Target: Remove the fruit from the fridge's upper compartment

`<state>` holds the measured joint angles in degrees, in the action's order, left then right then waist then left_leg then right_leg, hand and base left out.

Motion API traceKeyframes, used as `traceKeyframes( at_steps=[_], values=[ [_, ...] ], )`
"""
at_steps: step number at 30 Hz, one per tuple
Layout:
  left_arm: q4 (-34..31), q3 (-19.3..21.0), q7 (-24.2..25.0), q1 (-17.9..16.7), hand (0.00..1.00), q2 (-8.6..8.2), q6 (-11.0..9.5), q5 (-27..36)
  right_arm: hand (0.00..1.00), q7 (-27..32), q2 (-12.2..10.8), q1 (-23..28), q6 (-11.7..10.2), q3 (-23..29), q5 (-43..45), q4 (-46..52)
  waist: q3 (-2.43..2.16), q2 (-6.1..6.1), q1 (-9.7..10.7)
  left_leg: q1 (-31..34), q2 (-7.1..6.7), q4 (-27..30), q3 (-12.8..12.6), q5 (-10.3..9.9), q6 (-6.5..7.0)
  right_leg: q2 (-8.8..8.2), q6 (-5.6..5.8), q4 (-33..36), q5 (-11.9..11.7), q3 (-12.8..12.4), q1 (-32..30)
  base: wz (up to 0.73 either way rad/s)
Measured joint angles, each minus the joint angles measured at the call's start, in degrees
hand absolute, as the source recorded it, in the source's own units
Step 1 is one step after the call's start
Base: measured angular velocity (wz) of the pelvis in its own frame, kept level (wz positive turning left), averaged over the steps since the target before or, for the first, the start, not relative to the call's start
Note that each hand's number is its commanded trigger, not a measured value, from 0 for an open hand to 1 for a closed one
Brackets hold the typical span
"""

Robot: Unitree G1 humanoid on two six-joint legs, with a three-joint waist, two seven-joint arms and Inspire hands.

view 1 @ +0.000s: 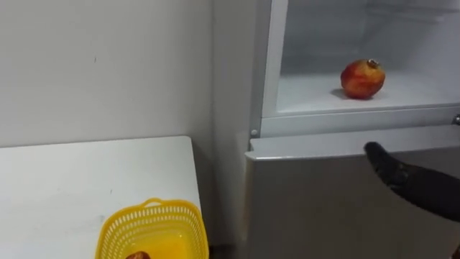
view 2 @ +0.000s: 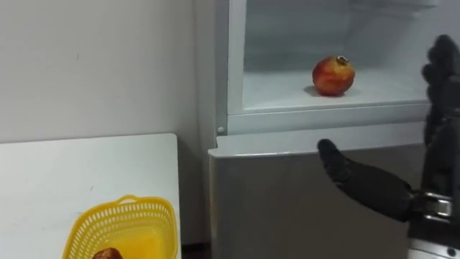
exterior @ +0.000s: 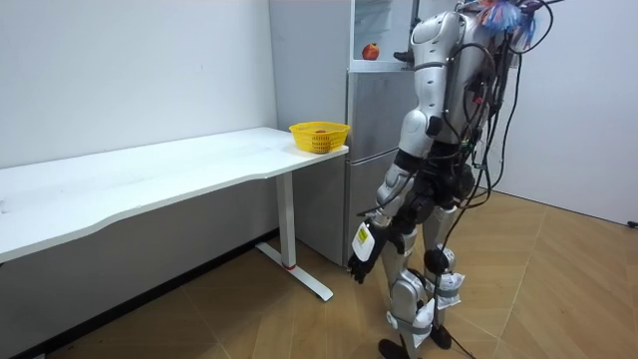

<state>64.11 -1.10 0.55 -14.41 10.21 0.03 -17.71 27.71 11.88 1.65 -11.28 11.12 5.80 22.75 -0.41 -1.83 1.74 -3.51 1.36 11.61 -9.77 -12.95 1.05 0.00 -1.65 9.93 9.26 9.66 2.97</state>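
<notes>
Held right hand [view 2: 374, 188] up, fingers [view 2: 440, 79] splayed, empty | saw pomegranate [view 2: 333, 75] up-left of them, apart | judged firm, heavyish, rollable; cup its middle | hung left hand [exterior: 361, 265], seemingly relaxed

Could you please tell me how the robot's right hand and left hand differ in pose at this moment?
The right hand is raised in front of the fridge, level with its open upper compartment where the pomegranate sits; the left hand hangs low beside the robot's thigh. The right hand is open with the thumb spread; the left hand is open too. Both are dark, and neither touches the pomegranate.
</notes>
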Motion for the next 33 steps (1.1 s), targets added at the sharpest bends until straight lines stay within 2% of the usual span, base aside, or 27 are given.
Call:
traceKeyframes(
  at_steps=[4,7,9,13,18,21,24,26,27,30,33],
  values=[
    [-0.12,0.94,0.03,-0.73,0.00,-0.11,0.26,-0.01,0.00,1.81,1.29,-0.01,0.14,2.13,-3.04,-0.25,0.03,0.11,0.09,-0.04,0.02,-0.31,0.02,0.01,-0.01,0.07,-0.01,-0.05,0.02,0.18,-0.11,0.00],
    [-1.34,1.09,0.02,-0.91,0.00,-0.11,1.16,-0.01,0.00,2.14,2.79,-0.19,0.57,3.50,-8.03,-2.21,0.16,-0.33,0.25,-0.12,0.01,-0.27,0.37,0.01,-0.02,-0.01,0.00,-0.01,0.17,0.35,-0.17,0.04],
    [-2.09,1.67,0.06,-0.94,0.00,-0.13,1.20,0.02,0.00,2.17,3.49,-1.46,1.43,4.43,-8.79,-4.47,0.50,-0.96,0.31,0.10,0.00,-0.19,0.50,0.01,-0.02,-0.14,-0.01,-0.01,0.19,0.67,-0.17,0.05],
    [-1.92,3.31,0.12,-1.00,0.00,0.05,1.40,0.02,0.00,3.62,6.32,-5.63,2.71,7.19,-8.80,-10.58,0.33,-2.02,0.98,0.11,-0.12,-0.15,0.68,0.02,-0.03,-0.46,0.03,-0.10,0.33,1.51,-0.02,0.06],
    [-1.44,3.27,0.11,-0.95,0.00,0.07,2.57,0.12,0.00,6.17,6.77,-9.89,3.91,8.02,-8.82,-11.78,0.23,-3.27,0.90,0.08,-0.14,-0.16,0.68,0.03,-0.03,-0.45,0.06,-0.18,0.35,1.54,0.04,0.00],
    [-1.60,3.62,0.18,-1.03,0.00,0.07,2.86,-0.41,0.00,6.58,8.06,-12.52,4.85,8.06,-8.75,-11.98,0.15,-3.69,0.74,-0.04,-0.01,-0.17,0.68,0.03,-0.03,-0.47,0.06,-0.13,0.34,1.58,0.12,0.00],
    [-2.23,5.63,0.49,-1.48,0.00,0.02,3.44,-0.51,0.00,6.72,10.47,-17.03,5.13,8.20,-7.62,-15.26,0.26,-3.93,0.61,-0.09,-0.01,-0.16,1.17,0.03,-0.01,-0.57,0.07,0.04,0.34,1.72,0.14,0.02],
    [-2.30,6.63,1.18,-1.41,0.00,0.04,3.49,-0.45,0.00,6.63,14.40,-20.22,5.61,8.23,-7.71,-19.57,0.28,-4.10,0.40,0.55,-0.13,-0.04,2.07,0.03,0.04,-0.75,0.18,0.08,0.41,2.34,0.16,0.16],
    [-2.35,6.67,1.24,-1.39,0.00,0.04,3.65,-0.46,0.00,6.61,15.89,-21.83,6.55,8.26,-7.78,-21.23,0.27,-4.27,0.27,0.76,-0.13,-0.02,2.17,0.03,0.04,-0.77,0.20,0.07,0.45,2.47,0.03,0.12],
    [-4.47,6.63,1.37,-2.22,0.00,-0.01,4.35,-0.32,0.00,6.14,17.87,-23.92,8.50,8.30,-9.73,-22.80,0.21,-4.87,-0.11,1.01,-0.19,0.09,2.42,0.05,0.01,-0.79,0.16,0.04,0.54,3.07,0.08,0.09],
    [-5.34,6.70,1.41,-2.38,0.00,0.09,4.73,-0.39,0.00,5.10,18.42,-24.23,9.55,8.26,-10.32,-22.89,-0.02,-5.32,-0.57,1.06,-0.23,0.18,2.88,0.08,-0.03,-0.76,0.16,0.04,0.58,3.28,0.22,0.07]
  ],
)
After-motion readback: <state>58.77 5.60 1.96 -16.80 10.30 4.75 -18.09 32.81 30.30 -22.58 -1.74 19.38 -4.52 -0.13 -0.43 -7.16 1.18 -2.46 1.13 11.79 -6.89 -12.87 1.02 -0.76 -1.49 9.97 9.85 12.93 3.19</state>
